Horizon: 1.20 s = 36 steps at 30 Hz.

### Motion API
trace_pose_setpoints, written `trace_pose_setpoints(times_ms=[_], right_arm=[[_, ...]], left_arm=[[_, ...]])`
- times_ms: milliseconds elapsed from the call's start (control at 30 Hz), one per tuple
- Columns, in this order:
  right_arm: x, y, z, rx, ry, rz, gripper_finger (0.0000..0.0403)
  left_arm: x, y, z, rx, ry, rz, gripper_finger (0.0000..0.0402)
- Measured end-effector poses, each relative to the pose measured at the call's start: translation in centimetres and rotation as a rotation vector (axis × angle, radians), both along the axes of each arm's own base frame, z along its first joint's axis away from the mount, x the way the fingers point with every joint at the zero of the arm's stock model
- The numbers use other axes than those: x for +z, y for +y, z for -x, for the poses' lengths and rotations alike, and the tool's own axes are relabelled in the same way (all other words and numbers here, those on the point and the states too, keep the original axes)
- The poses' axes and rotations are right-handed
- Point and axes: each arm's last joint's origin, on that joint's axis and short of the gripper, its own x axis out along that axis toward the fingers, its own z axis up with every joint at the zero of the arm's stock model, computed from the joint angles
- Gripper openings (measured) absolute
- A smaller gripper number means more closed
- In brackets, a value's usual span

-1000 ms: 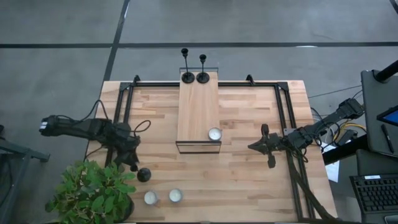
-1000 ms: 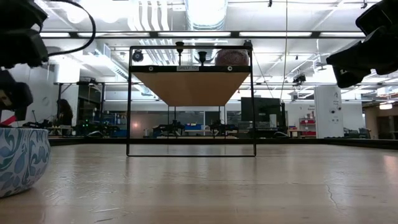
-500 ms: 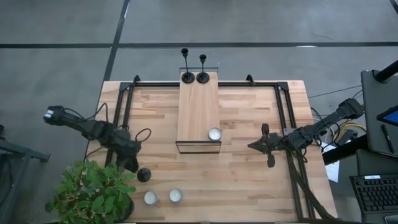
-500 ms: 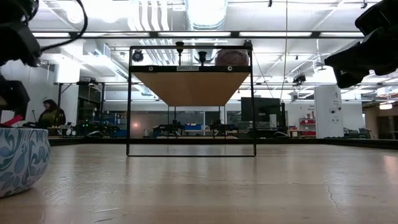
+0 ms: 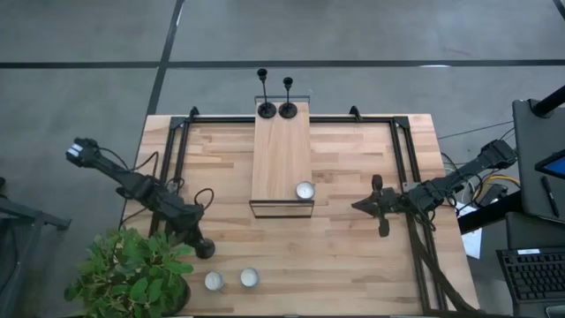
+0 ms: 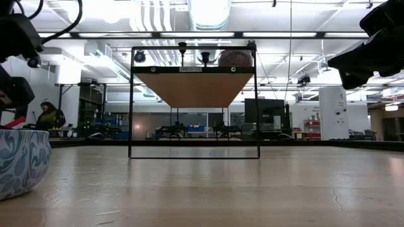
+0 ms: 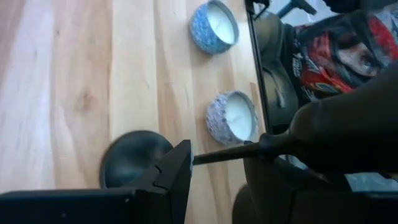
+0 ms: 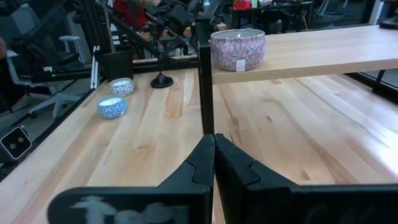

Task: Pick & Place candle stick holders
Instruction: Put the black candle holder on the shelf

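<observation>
As the high view shows it: one candle holder (image 5: 205, 249) stands upright near the table's (image 5: 353, 256) near-left corner, beside the plant (image 5: 132, 274), with the left gripper (image 5: 196, 238) right at it. Two more holders (image 5: 266, 109) stand at the far end of the shelf (image 5: 281, 150). The right gripper (image 5: 369, 207) waits toward the right edge.
Low view: only the shelf's two holders show. The patterned pot (image 6: 19, 161) blocks the near-left corner.
Left wrist view: alone in showing the grasp. Jaws apart, the thin stem (image 7: 227, 152) in the gap, the round base (image 7: 130, 163) flat on the wood, two small candles (image 7: 231, 116) just beyond.
Right wrist view: jaws pressed together and empty, which the high view leaves unclear.
Handling: probably light, stiff and easy to tip. The stem, low down, looks the best hold.
</observation>
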Motion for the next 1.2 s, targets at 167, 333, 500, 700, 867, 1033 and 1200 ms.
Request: trace_pose_setpoints(times_ms=[167,333,500,700,867,1033,1200], right_arm=[[0.0,0.0,0.0,0.0,0.0,0.0,0.0008],[0.0,0.0,0.0,0.0,0.0,0.001,0.0008],[0.0,0.0,0.0,0.0,0.003,0.006,0.0008],[0.0,0.0,0.0,0.0,0.003,0.01,0.0008],[0.0,0.0,0.0,0.0,0.003,0.009,0.0008],[0.0,0.0,0.0,-0.001,0.003,0.009,0.0008],[0.0,0.0,0.0,-0.001,0.003,0.006,0.0008]], left_arm=[[0.1,0.0,-0.2,0.037,-0.02,-0.003,0.0127],[0.3,-0.1,-0.4,0.049,-0.045,0.003,0.0074],[0.6,-0.1,-0.6,0.06,-0.085,0.011,0.0011],[1.5,-0.1,-1.3,0.15,-0.218,-0.001,0.0006],[1.9,0.0,-1.6,0.251,-0.278,-0.005,0.0005],[3.0,0.2,-1.8,0.333,-0.32,-0.021,0.0003],[6.6,0.1,-2.3,0.362,-0.503,0.021,0.0002]])
